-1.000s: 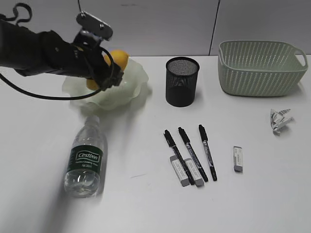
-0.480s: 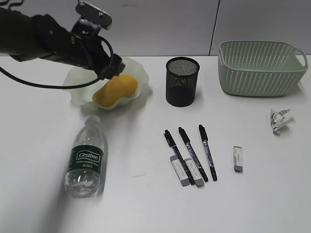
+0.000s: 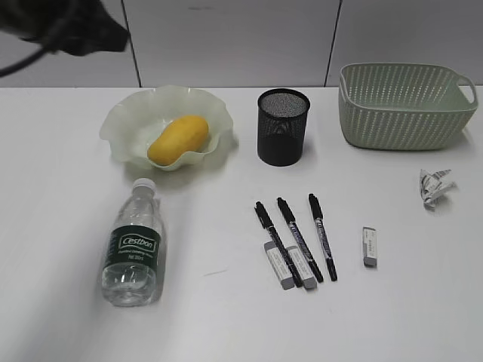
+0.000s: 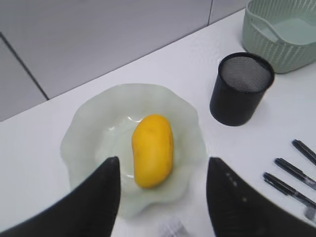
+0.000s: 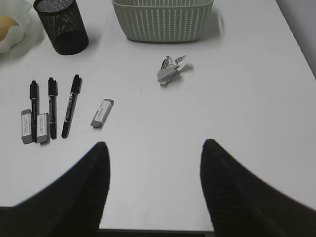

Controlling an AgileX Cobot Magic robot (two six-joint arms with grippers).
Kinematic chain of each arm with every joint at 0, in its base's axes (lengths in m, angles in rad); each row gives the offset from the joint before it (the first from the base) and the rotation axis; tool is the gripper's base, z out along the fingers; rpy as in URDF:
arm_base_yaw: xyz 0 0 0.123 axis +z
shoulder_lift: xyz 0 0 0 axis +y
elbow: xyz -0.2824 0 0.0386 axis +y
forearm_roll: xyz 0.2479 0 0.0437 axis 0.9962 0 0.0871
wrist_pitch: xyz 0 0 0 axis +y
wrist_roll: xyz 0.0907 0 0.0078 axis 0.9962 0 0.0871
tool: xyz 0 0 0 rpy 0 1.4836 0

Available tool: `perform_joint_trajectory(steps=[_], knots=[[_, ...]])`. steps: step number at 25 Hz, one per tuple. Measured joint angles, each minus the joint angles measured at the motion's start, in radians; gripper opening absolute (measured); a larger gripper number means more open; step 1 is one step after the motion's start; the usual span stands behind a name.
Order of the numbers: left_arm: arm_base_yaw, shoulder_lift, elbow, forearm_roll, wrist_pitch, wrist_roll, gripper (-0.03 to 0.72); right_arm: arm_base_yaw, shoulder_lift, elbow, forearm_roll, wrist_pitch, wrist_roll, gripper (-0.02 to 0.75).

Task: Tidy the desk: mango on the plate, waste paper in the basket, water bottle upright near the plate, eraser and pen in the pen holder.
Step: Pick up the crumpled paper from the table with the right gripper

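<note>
The desk [image 3: 226,317] is a plain white flat top, backed by a pale grey panelled wall [image 3: 226,38] with dark vertical seams.

Count: one mango [image 3: 178,139], lying inside the plate [image 3: 124,124] near the far left of the desk. One water bottle [image 3: 134,245], on its side toward the near left, cap pointing at the plate. One pen holder [image 3: 283,127], upright at the far edge, just right of the plate. One basket [image 3: 406,104] at the far right corner. One waste paper [image 3: 435,185] ball on the desk near the right edge, in front of the basket. Three pens [image 3: 295,237] lie side by side at centre. Three erasers [image 3: 369,246]: two touching the pens' near ends, one apart to their right.

The left gripper [image 4: 160,197] hangs above the plate with its jaws spread and nothing between them; only the arm's dark bulk shows at the exterior view's top left. The right gripper [image 5: 153,192] sits over the near right edge, jaws parted, holding nothing.
</note>
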Motion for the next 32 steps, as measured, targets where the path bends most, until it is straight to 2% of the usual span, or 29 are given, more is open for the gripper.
perform_joint_trajectory(steps=[4,9,13,17,22,27,30,32], knots=[[0.009,-0.411,0.207,0.076,0.118,-0.105,0.409,0.000,0.000,0.000,0.000,0.000,0.000,0.465],[0.012,-0.874,0.385,0.338,0.334,-0.392,0.408,0.000,0.000,0.001,0.004,0.000,0.000,0.465],[0.018,-1.116,0.475,0.485,0.508,-0.565,0.408,0.000,0.000,0.002,0.007,-0.001,-0.005,0.465],[0.018,-1.259,0.534,0.514,0.542,-0.658,0.407,0.000,0.071,-0.013,0.032,-0.030,-0.050,0.465],[0.018,-1.339,0.571,0.527,0.582,-0.672,0.405,0.000,0.385,-0.030,0.066,-0.221,-0.111,0.465],[0.019,-1.378,0.573,0.528,0.587,-0.673,0.405,0.000,0.913,-0.066,0.069,-0.536,-0.065,0.471],[0.019,-1.377,0.573,0.528,0.587,-0.675,0.405,0.000,1.237,-0.154,0.037,-0.619,0.023,0.529],[0.019,-1.377,0.573,0.528,0.587,-0.675,0.405,-0.002,1.429,-0.232,-0.041,-0.632,0.131,0.569]])
